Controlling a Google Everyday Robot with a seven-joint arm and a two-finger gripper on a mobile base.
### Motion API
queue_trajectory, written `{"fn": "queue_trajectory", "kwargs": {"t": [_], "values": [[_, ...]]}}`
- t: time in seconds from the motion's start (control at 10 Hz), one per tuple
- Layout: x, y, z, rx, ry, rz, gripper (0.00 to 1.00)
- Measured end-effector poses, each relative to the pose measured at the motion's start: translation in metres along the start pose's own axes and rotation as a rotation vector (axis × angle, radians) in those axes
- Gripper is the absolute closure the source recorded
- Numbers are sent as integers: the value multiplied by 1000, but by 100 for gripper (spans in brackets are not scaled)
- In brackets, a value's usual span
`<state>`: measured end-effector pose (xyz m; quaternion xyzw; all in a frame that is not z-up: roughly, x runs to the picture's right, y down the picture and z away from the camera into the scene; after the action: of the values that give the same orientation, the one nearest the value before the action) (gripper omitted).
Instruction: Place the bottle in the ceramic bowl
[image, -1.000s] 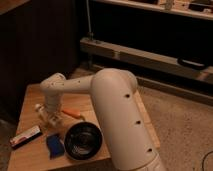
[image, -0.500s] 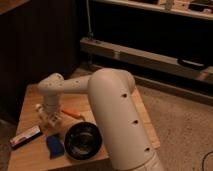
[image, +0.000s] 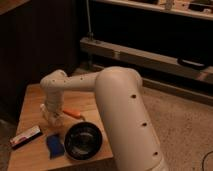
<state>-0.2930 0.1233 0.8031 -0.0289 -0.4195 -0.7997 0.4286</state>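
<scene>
Near the wooden bench's (image: 30, 155) left edge, the gripper (image: 52, 117) has just clenched, presumably on the bottle, beside the glossy black ceramic bowl (image: 82, 141).

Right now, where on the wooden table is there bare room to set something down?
The wooden table is bare along its far left, behind the white arm's gripper. Its front is crowded: flat red-striped box, blue object, glossy black ceramic bowl, orange object. The gripper hangs low beside the bowl, shut.
</scene>
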Motion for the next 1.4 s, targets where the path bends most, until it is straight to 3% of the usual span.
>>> {"fn": "queue_trajectory", "kwargs": {"t": [0.3, 0.5, 0.8, 1.0, 1.2, 1.4], "values": [[-21, -3, -50, 42, 31, -7, 100], [-60, 2, -77, 71, 38, -9, 100], [-120, 8, -90, 95, 23, -2, 100], [-160, 7, -94, 144, 10, -8, 100], [-205, 7, -93, 224, -36, -28, 84], [-234, 7, -84, 274, -89, -38, 64]]}}
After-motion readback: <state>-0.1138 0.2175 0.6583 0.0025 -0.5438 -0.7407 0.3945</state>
